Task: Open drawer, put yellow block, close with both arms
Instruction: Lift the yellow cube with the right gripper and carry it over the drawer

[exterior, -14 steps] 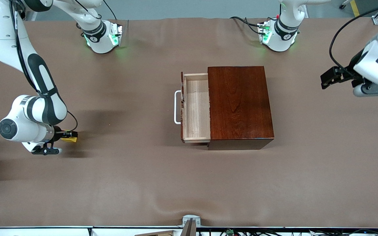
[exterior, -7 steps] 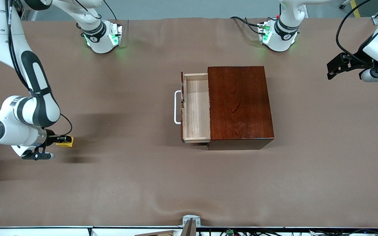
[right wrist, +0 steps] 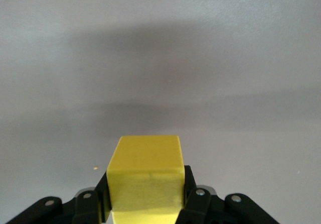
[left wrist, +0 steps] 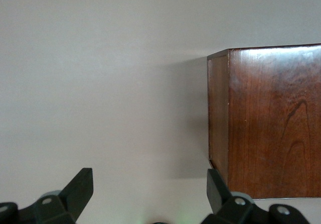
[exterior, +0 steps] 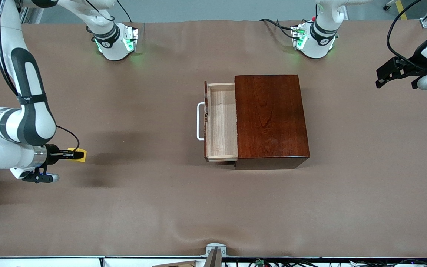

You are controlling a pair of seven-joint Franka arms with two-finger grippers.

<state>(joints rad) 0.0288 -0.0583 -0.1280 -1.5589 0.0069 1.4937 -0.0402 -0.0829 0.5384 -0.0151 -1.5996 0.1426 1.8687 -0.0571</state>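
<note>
The black two-finger right gripper (exterior: pixel 75 154) is clamped on the small bright-yellow cube block (exterior: pixel 80 155), with one finger pressed against each side of the cube in the right wrist view (right wrist: pixel 145 178). Gripper and block are over the brown table covering (exterior: pixel 143 207), well apart from the glossy dark mahogany-coloured wooden box (exterior: pixel 271 118), toward the right arm's end of the table.

The box stands at mid-table. Its pale-wood drawer tray (exterior: pixel 221 122) is pulled out of the box toward the right arm's end. The tray interior is bare wood. The dark reddish-brown drawer front (exterior: pixel 205 118) carries a white U-shaped bar handle (exterior: pixel 199 121) on its outer face.

The black two-finger left gripper (exterior: pixel 387 72) is over the table covering, well apart from the box, toward the left arm's end. Its fingers (left wrist: pixel 80 186) stand wide apart, holding nothing; the left wrist view shows one corner of the box (left wrist: pixel 271 123).
</note>
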